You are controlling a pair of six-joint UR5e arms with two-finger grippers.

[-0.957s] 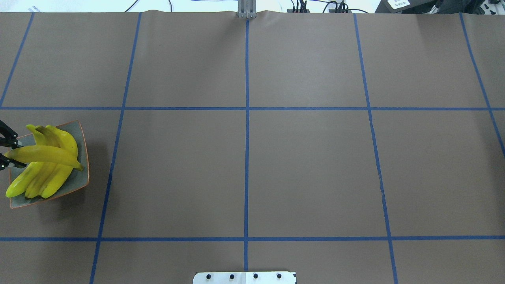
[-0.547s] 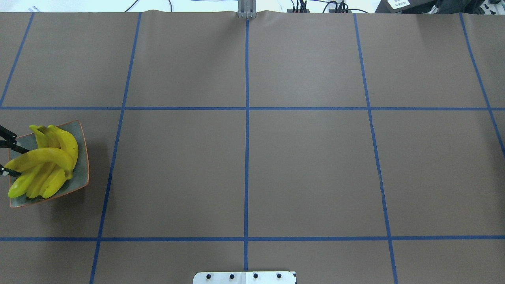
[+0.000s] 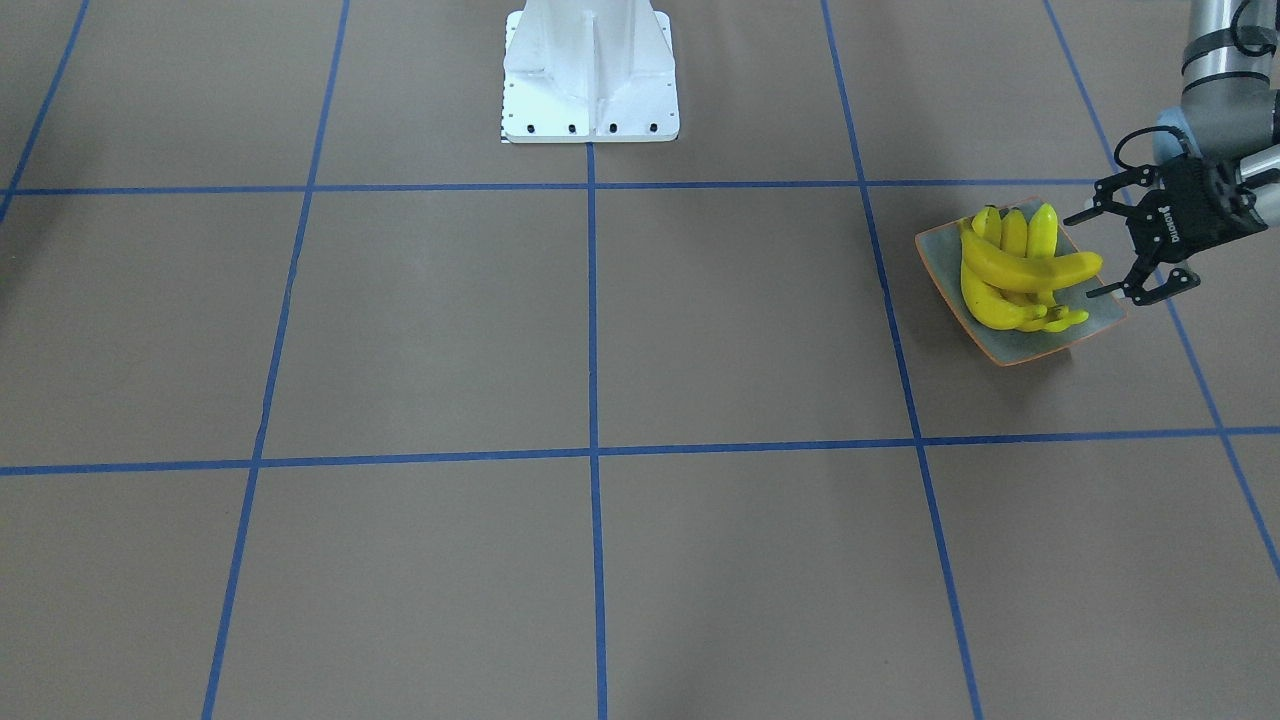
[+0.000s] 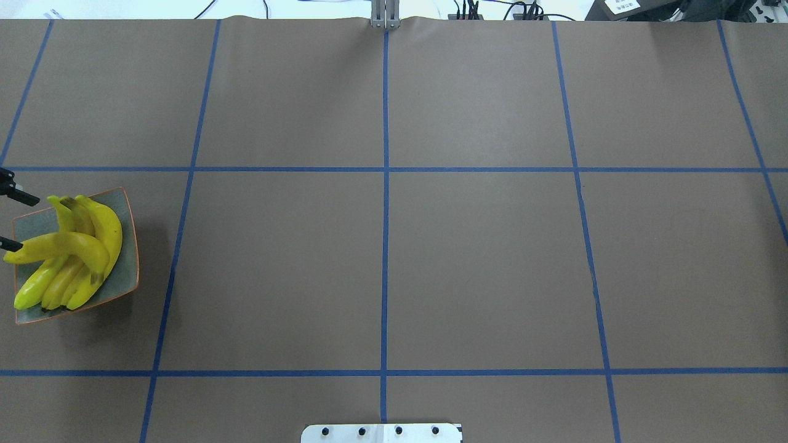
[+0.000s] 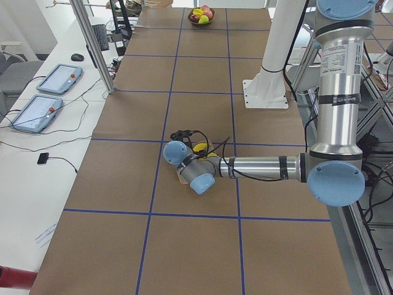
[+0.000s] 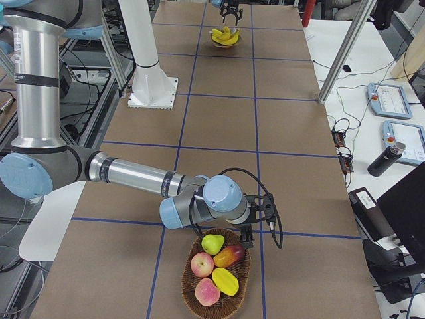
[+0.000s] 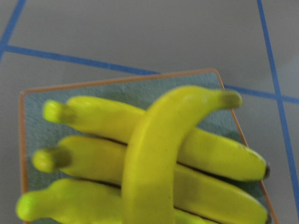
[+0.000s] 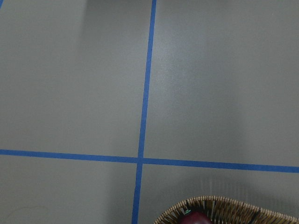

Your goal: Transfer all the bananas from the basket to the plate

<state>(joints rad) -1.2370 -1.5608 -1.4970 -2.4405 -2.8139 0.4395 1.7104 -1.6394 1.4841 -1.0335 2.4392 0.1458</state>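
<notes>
All four bananas [image 3: 1015,268] lie on the plate [image 3: 1022,346]: three side by side, the fourth crossed over them. My left wrist view shows that close up but shows none of my fingers. The front-facing view supplies them: my left gripper [image 3: 1084,257] hangs at the plate's edge by the crossed banana's end, jaws spread wide, grasping nothing. Only the right side view shows my right gripper [image 6: 249,224], well apart from the plate, beside the basket [image 6: 189,292] of other fruit [image 6: 212,266]. I cannot tell whether its jaws are released or clenched.
</notes>
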